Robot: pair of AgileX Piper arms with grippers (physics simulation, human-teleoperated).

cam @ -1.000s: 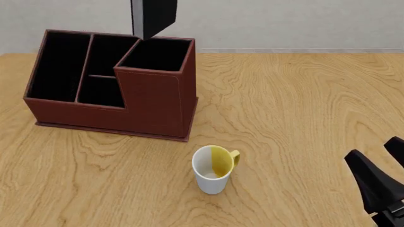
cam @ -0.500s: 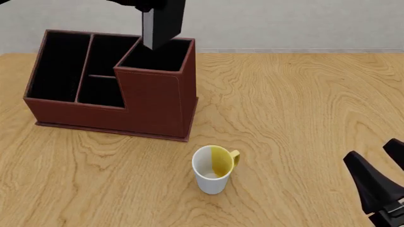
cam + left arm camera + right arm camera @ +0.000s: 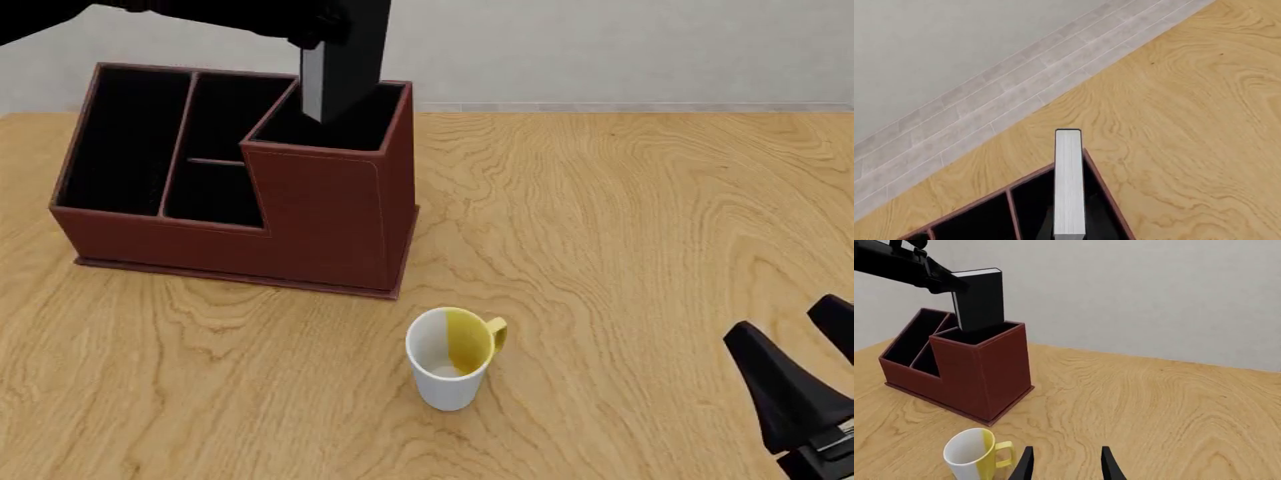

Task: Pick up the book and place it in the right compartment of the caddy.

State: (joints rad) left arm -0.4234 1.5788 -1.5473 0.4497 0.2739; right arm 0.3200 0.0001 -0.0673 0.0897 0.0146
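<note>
The black book (image 3: 347, 62) hangs upright with my left gripper (image 3: 315, 28) shut on its upper part. Its lower end dips just inside the mouth of the right compartment (image 3: 350, 122), the tall well of the reddish-brown caddy (image 3: 320, 215). In the left wrist view the book's white page edges (image 3: 1069, 185) point down between the caddy's walls (image 3: 1102, 192); the dark fingers show at the bottom edge of that frame. The right wrist view shows the book (image 3: 979, 297) standing in the tall well of the caddy (image 3: 981, 372). My right gripper (image 3: 805, 385) rests open and holds nothing, low at the near right.
A white mug with a yellow inside and handle (image 3: 451, 360) stands in front of the caddy, also seen as the mug (image 3: 975, 452) near my right gripper (image 3: 1066, 467). The caddy's lower slots (image 3: 127, 140) lie left of the tall well. A grey wall backs the table.
The left arm has brought the book down and slightly right, from above the caddy until its lower end entered the tall well. The right gripper has barely moved.
</note>
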